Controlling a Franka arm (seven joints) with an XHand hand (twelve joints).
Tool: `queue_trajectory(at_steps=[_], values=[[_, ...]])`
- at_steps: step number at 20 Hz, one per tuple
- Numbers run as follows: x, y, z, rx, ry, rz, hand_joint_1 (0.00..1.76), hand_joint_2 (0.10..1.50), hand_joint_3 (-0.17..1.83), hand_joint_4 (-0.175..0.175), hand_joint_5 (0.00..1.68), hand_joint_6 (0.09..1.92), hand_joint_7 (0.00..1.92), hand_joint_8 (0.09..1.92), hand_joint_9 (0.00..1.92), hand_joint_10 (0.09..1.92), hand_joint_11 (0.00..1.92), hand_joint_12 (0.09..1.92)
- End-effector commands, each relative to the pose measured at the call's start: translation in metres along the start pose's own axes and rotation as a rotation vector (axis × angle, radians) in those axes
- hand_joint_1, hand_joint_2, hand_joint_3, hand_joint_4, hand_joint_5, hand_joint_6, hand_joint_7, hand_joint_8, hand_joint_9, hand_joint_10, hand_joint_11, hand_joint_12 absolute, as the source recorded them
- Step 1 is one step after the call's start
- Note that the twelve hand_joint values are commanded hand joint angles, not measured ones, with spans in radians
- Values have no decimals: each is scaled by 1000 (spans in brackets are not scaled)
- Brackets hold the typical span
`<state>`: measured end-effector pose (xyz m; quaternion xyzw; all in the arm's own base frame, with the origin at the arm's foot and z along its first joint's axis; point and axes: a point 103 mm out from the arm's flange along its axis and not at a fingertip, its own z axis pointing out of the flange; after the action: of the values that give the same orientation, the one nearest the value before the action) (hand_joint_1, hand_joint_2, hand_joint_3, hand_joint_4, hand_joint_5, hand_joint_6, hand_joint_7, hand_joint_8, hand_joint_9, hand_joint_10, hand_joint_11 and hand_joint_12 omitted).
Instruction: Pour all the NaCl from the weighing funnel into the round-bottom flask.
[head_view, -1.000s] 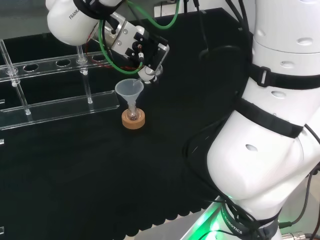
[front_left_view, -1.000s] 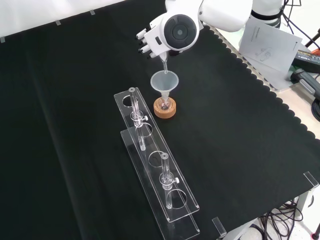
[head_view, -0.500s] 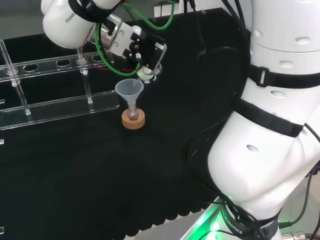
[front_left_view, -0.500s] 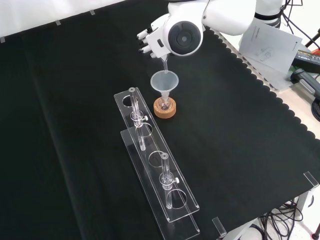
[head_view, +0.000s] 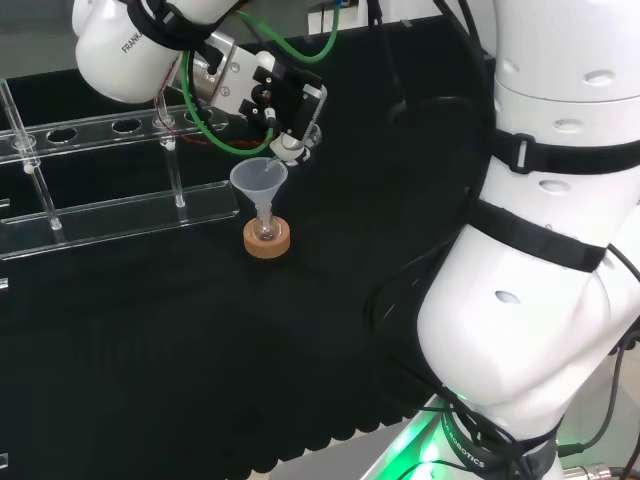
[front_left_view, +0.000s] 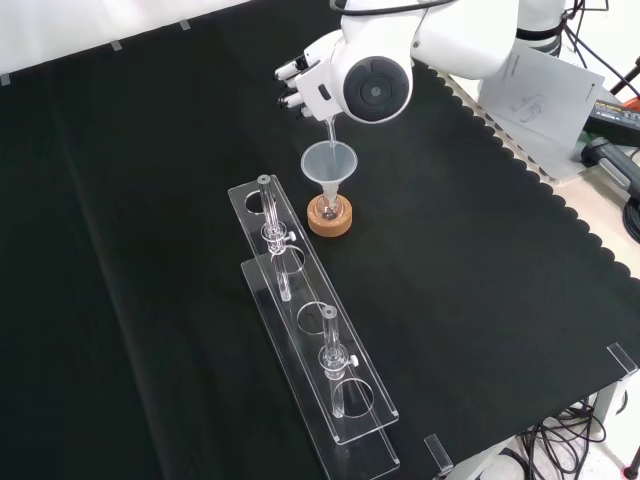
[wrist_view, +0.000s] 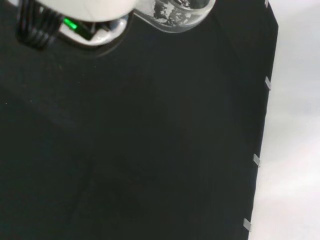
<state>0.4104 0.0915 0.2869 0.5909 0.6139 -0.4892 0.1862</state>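
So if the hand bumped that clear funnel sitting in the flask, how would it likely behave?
Probably tippy: the clear funnel has a wide mouth over a thin stem, resting only in the neck of the small flask. It looks light and thin-walled, so a nudge would likely shift it. The cork ring under the flask may steady the base, but not the funnel.

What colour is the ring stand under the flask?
Light brown cork, clearest in the front view.

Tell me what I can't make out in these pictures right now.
- Hand, front view: mostly behind the arm's round-capped link, so its grip is unseen.
- Round-bottom flask contents: too small, glass clear, in the cork ring.
- Weighing funnel, wrist view: cut off by the edge.
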Motion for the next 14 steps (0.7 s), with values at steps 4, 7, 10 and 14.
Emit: queue_trajectory(at_steps=[4,7,10,14], values=[[1,-1,-2,2,-26,8,1123,669,617,175,1280,645,638,663,962,376,747,1090],[3,-2,-4,-2,-45,6,1123,669,617,175,1280,645,638,663,963,374,747,1090],[4,-3,-5,-6,-59,5,1123,669,618,175,1280,645,637,662,963,373,747,1089],[6,-4,-7,0,-78,10,1123,669,618,175,1280,646,636,661,963,371,748,1089]])
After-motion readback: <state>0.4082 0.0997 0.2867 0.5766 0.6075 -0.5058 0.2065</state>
